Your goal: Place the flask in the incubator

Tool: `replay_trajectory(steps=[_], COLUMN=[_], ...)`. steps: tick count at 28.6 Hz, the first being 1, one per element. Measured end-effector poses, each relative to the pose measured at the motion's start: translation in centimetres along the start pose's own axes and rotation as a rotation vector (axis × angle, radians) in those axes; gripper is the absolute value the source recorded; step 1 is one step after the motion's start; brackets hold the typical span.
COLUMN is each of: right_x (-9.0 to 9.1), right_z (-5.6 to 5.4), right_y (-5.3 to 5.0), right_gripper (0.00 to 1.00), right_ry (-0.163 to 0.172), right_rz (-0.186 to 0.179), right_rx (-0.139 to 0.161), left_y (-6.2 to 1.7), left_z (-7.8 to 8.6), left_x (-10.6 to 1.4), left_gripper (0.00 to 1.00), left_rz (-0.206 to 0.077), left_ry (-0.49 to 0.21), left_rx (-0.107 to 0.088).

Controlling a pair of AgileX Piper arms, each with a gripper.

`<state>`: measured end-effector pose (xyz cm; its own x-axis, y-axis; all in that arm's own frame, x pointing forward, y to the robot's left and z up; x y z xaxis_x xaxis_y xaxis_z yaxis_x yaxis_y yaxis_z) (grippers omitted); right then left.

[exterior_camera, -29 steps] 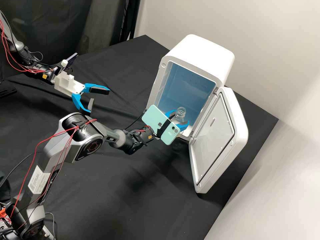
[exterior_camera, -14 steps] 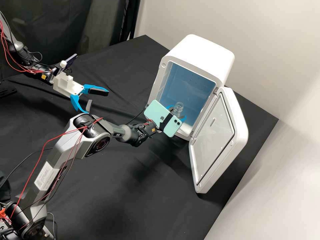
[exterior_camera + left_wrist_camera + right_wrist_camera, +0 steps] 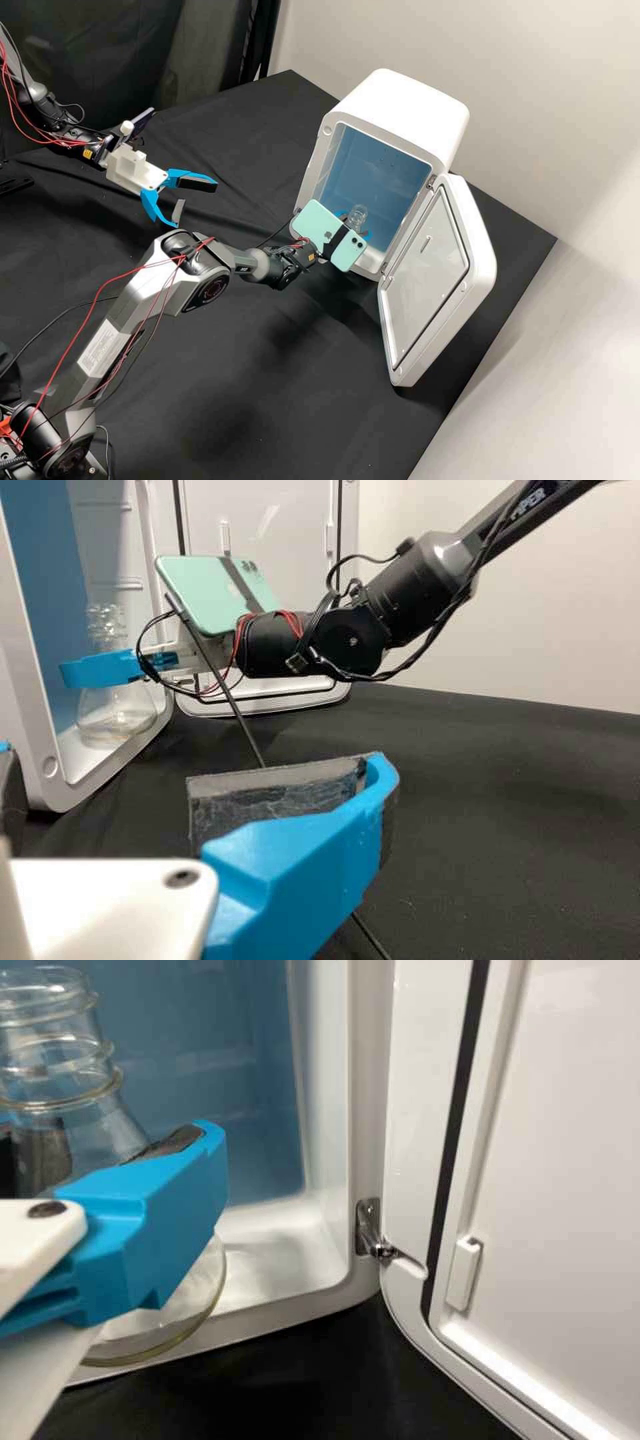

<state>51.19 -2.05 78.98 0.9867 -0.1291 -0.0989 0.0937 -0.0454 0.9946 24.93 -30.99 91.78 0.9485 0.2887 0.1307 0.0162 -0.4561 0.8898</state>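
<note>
Glass is the worry: the clear conical glass flask (image 3: 60, 1080) stands upright just inside the open white incubator with the blue lining (image 3: 400, 107), near its front lip, with the right pincer (image 3: 100, 668) clamped just below its neck. We cannot tell whether the base rests on the floor. Letting go too early could drop it or tip it out onto the black counter (image 3: 267, 373). Pulling back crookedly might drag it over the lip, too. The left pincer (image 3: 179, 195) hangs apart, well away, holding nothing.
</note>
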Motion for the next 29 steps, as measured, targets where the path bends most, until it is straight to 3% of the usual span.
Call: replay_trajectory(steps=[8, 11, 16, 24, 29], right_x=[1.2, 1.8, 2.6, 2.9, 3.1], right_z=[0.1, 0.1, -0.6, -1.4, -1.6], right_y=[-0.2, -0.2, 0.5, 1.2, 1.4], right_gripper=[0.00, 0.00, 0.00, 0.00, 0.00], right_ry=[0.014, 0.004, 0.004, 0.030, 0.033], right_rz=[-0.003, -0.010, -0.008, 0.014, 0.009], right_rx=[0.000, 0.004, 0.022, 0.023, 0.024], left_y=[0.00, 0.00, 0.04, 0.07, 0.07], left_z=[0.0, 0.0, -0.2, -0.3, -0.3], left_x=[0.0, 0.0, -0.1, -0.1, -0.1], left_gripper=[1.00, 1.00, 1.00, 1.00, 1.00], left_rz=[0.000, 0.000, 0.001, 0.002, 0.002], left_ry=[0.000, 0.000, 0.005, 0.009, 0.009], left_rx=[0.000, -0.001, -0.004, -0.007, -0.007])
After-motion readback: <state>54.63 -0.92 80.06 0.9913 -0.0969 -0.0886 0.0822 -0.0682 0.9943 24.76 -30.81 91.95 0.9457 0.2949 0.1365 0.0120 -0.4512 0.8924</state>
